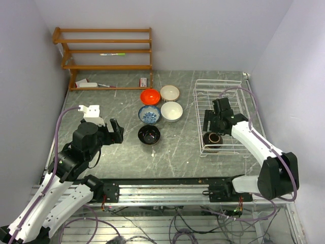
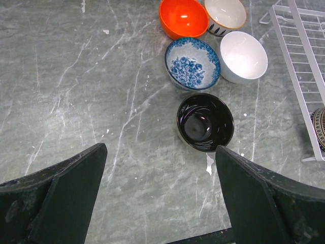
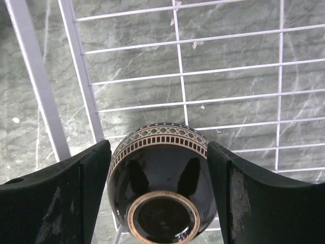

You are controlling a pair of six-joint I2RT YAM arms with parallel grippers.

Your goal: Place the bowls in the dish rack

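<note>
Five bowls stand together on the table: orange-red (image 1: 150, 96), cream (image 1: 169, 93), white (image 1: 171, 111), blue-and-white (image 1: 149, 115) and glossy black (image 1: 149, 134). The left wrist view shows the orange-red (image 2: 184, 18), cream (image 2: 225, 12), white (image 2: 243, 56), blue-and-white (image 2: 192, 62) and black (image 2: 205, 122) bowls too. My left gripper (image 1: 117, 130) is open and empty, left of the black bowl, also seen in its wrist view (image 2: 160, 203). The brown bowl (image 1: 213, 139) lies tilted in the white dish rack (image 1: 238, 94), foot towards the wrist camera (image 3: 162, 195). My right gripper (image 1: 208, 127) hangs open just over it (image 3: 158, 147).
A brown wooden shelf unit (image 1: 104, 51) stands at the back left with small items on its lowest shelf. Walls close in on the left, back and right. The rack's edge (image 2: 297, 56) shows at the right of the left wrist view.
</note>
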